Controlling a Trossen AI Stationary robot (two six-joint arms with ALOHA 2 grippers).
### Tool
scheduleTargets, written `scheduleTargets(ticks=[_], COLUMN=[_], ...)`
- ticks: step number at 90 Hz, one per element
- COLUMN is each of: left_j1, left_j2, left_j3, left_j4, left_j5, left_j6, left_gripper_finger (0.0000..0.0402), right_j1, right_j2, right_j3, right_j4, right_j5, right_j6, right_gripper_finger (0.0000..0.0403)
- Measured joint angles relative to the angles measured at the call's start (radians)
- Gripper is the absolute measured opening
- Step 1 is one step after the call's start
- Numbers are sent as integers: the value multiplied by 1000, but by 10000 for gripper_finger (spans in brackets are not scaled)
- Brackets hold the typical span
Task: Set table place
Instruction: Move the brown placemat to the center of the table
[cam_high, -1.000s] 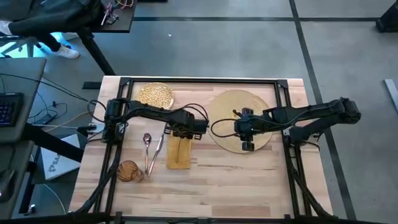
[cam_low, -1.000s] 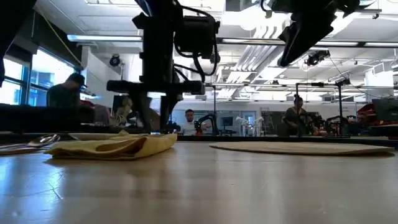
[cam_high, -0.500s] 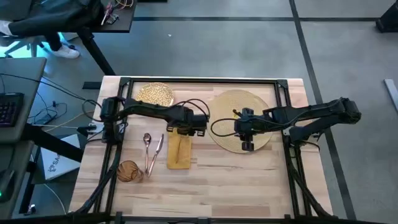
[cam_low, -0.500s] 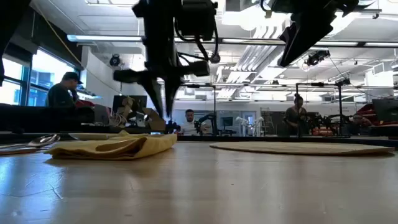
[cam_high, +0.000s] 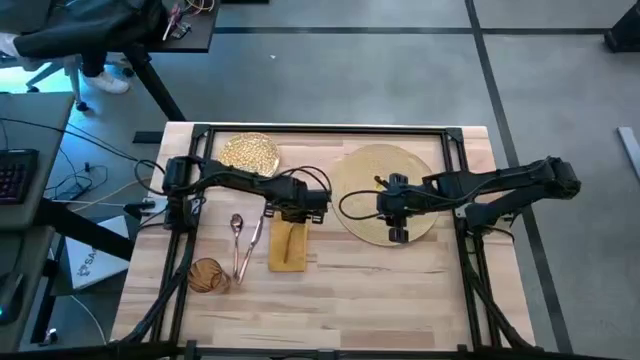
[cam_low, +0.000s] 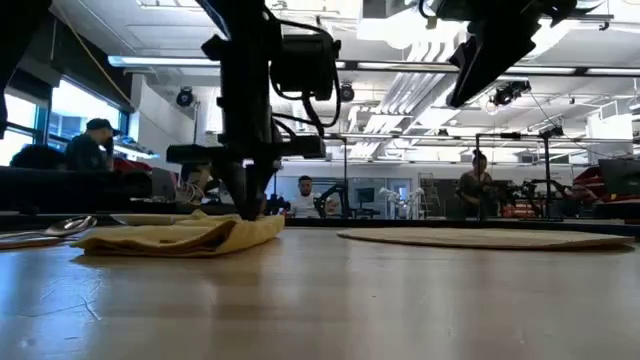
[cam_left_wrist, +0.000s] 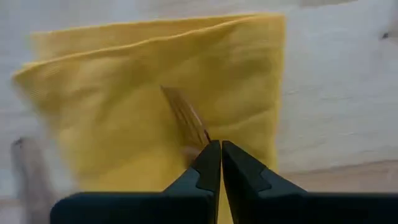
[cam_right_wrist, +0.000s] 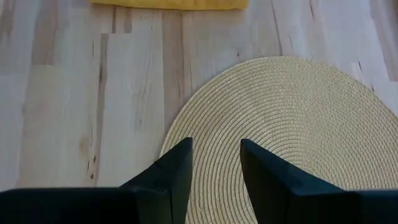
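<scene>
On the near part of the light-wood plank worktop (cam_high: 330, 300) stands an amber glass tumbler (cam_high: 207, 275), towards the left corner. Just beyond it lie two slim metallic pieces of cutlery (cam_high: 243, 245) side by side, their long axes running near-to-far, and beside them a mustard-yellow folded cloth napkin (cam_high: 287, 244), also lying lengthwise near-to-far.

The left end effector (cam_high: 283, 212) hangs low over the napkin's far end. In its wrist view the two dark fingers (cam_left_wrist: 211, 163) are pressed together with nothing between them, the napkin (cam_left_wrist: 155, 99) spread directly ahead. This arm is clearly the nearer one to napkin, cutlery and tumbler.

To the right, the large round straw-coloured woven mat (cam_high: 375, 172) lies flat; the right end effector (cam_high: 397, 213) hovers over its near edge, fingers (cam_right_wrist: 171, 171) parted and empty, and the mat (cam_right_wrist: 292, 137) fills the lower right of that wrist view.

Farthest back, a smaller glittery gold plate (cam_high: 250, 152) rests by the far rail — apart from the mat, not on it. The plate probably has to go onto the mat first, and it lies beyond the left end effector.
</scene>
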Motion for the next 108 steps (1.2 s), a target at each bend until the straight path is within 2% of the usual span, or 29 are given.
scheduleTargets(ticks=[18, 25, 51, 68, 87, 96, 108], left_j1=[-3, -3, -6, -25, -91, -149, -230], left_j2=[-7, -7, -2, -6, -58, -57, -10], left_j3=[70, 71, -31, -67, -19, 3, -24], left_j4=[-50, -59, -62, -140, -145, -113, -66], left_j5=[-43, -30, 4, 11, 5, 26, 31], left_j6=[27, 18, 4, 76, 82, 74, 12], left_gripper_finger=[0, 0, 0, 0, 0, 0, 0], right_j1=[0, 0, 0, 0, -7, -41, -98], right_j2=[0, 0, 0, 0, 0, 0, 1], right_j3=[0, 0, 0, 0, 0, -15, -78], right_j4=[0, 0, -1, -2, -7, -12, -8], right_j5=[0, 0, 0, 0, -40, -94, -99], right_j6=[0, 0, 0, 0, 99, 194, 229], right_gripper_finger=[117, 117, 117, 117, 117, 117, 117])
